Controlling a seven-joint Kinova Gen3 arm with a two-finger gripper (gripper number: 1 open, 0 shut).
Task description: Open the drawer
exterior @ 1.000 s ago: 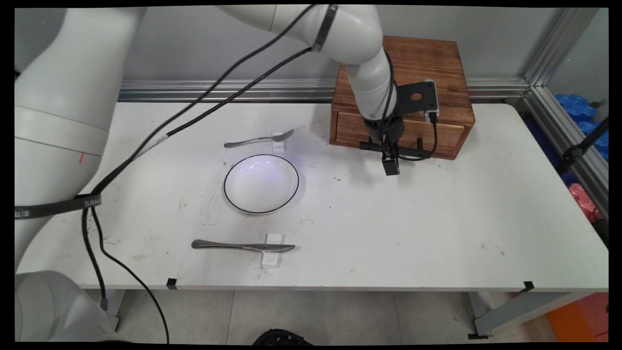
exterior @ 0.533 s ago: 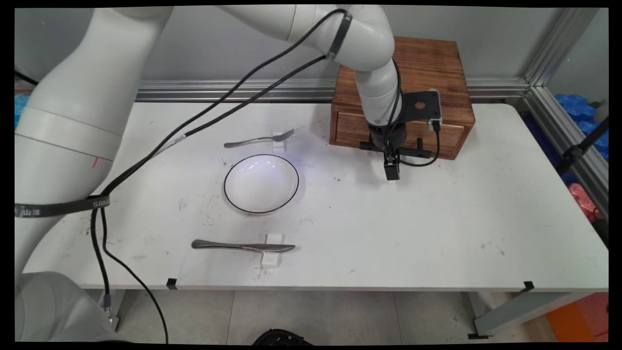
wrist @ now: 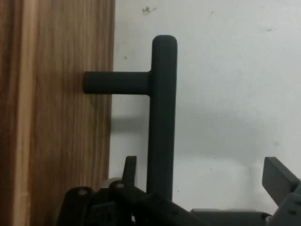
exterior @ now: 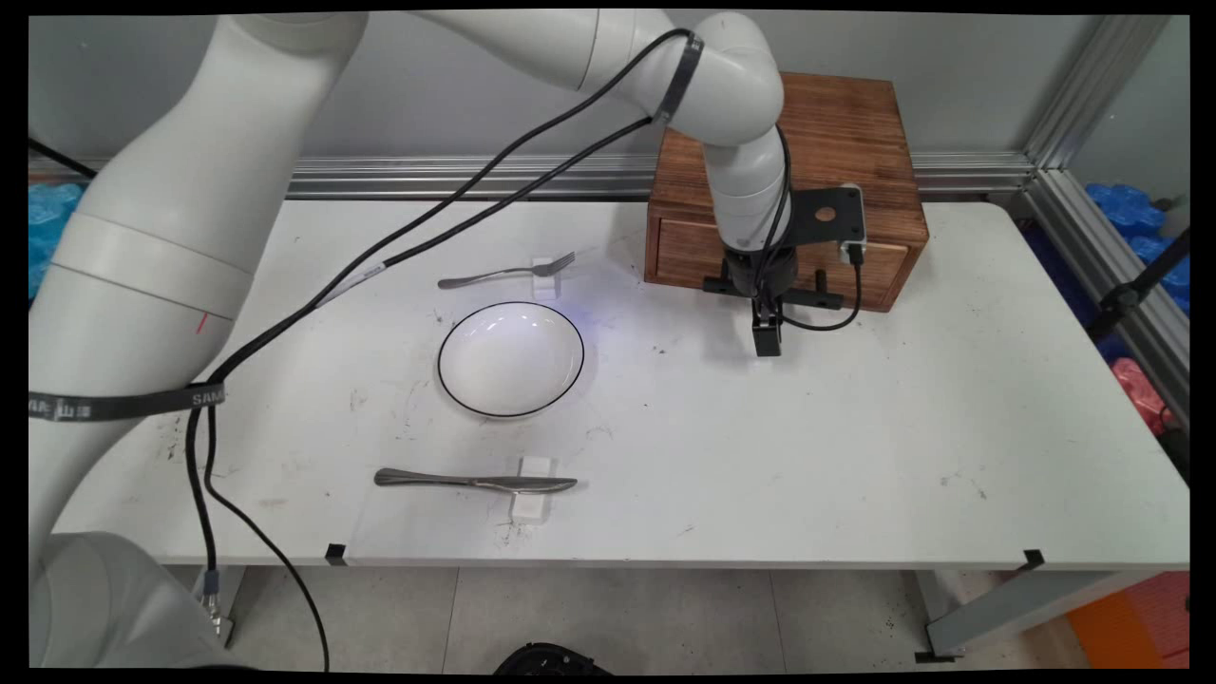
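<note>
Fingers of the gripper [wrist: 202, 181] stand spread, one on each side of the black bar handle [wrist: 163, 113], which runs up between them without being pinched. That handle sits on the front of the wooden drawer box [exterior: 855, 142] at the table's [exterior: 855, 456] far side, and the drawer looks closed. To grip it well, I judge the hand should centre the bar between both pads before closing, since it lies nearer one finger. Well apart to the left lie a fork [exterior: 508, 274], a white bowl [exterior: 510, 359] and a knife [exterior: 475, 481].
</note>
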